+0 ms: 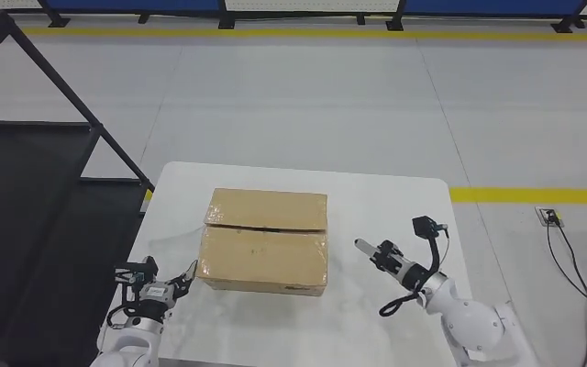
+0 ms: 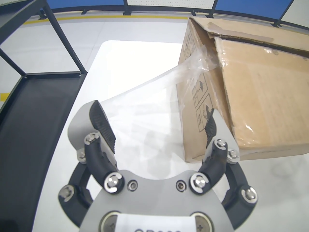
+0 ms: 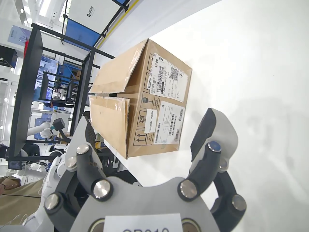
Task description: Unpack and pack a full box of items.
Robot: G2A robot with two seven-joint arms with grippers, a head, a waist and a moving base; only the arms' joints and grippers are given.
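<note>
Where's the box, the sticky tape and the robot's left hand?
box (image 1: 266,259), top view, its near top flap.
tape (image 2: 195,60), left wrist view, crumpled clear bit at the box corner.
left hand (image 2: 154,109), left wrist view, gap between its fingertips.

We see a brown cardboard box (image 1: 264,240) sitting flat on the white table (image 1: 385,197), its top flaps shut but slightly gapped, with clear tape (image 2: 198,63) peeled loose at one end.
</note>
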